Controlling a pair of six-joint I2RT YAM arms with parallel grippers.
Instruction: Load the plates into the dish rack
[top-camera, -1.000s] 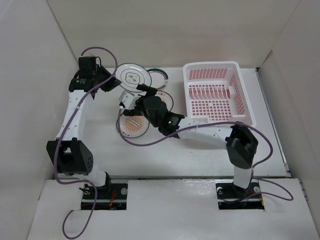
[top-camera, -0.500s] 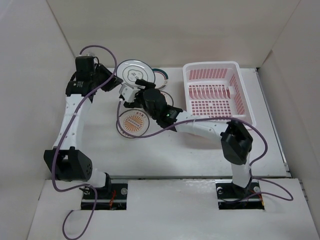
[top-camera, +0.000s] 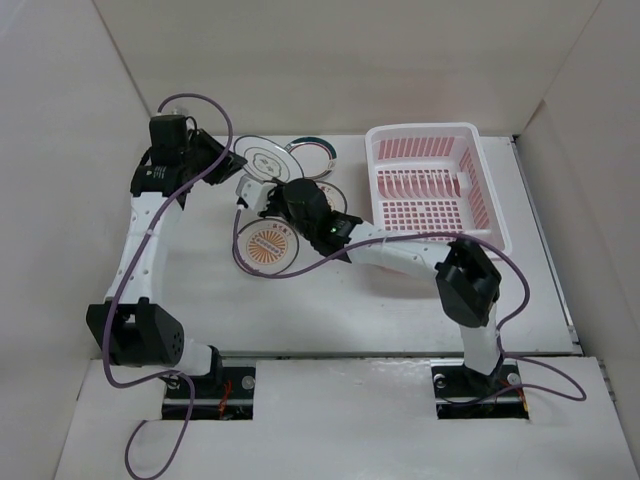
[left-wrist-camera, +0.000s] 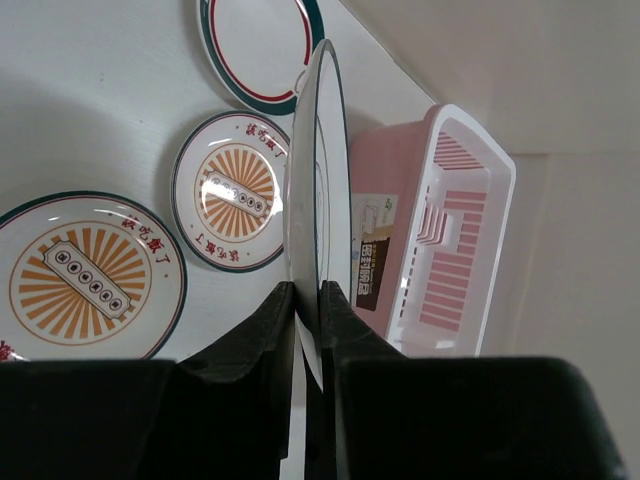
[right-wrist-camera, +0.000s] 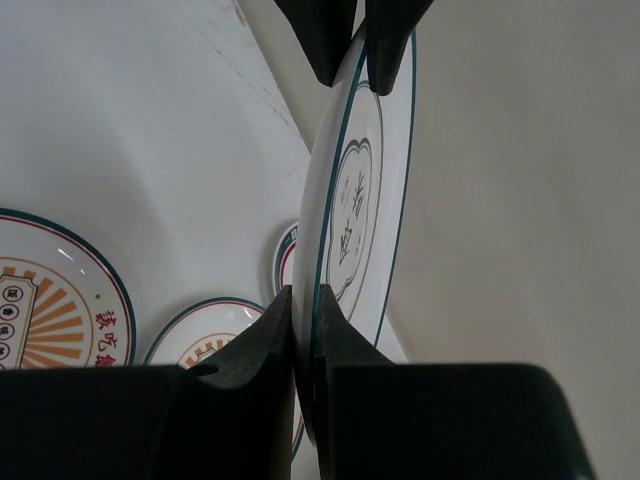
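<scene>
A white plate with thin dark rings (top-camera: 266, 157) hangs tilted above the table's back left, held from two sides. My left gripper (top-camera: 238, 164) is shut on its left rim, and in the left wrist view the plate (left-wrist-camera: 318, 190) stands edge-on between the left gripper's (left-wrist-camera: 308, 295) jaws. My right gripper (top-camera: 262, 192) is shut on the near rim; the right wrist view shows the right gripper (right-wrist-camera: 304, 297) clamping the plate (right-wrist-camera: 362, 190). One sunburst plate (top-camera: 268, 246) lies flat below, and another (top-camera: 337, 196) is partly hidden by the right arm. The green-red rimmed plate (top-camera: 313, 152) lies behind. The pink dish rack (top-camera: 420, 131) holds no plate.
White walls close in the table at the back and on both sides. The right arm (top-camera: 400, 255) stretches across the middle, from its base toward the back left. Purple cables loop off both arms.
My right gripper has moved toward the back left, from over the sunburst plate to the ringed plate's near rim, and shut on it. The left gripper has kept its hold.
</scene>
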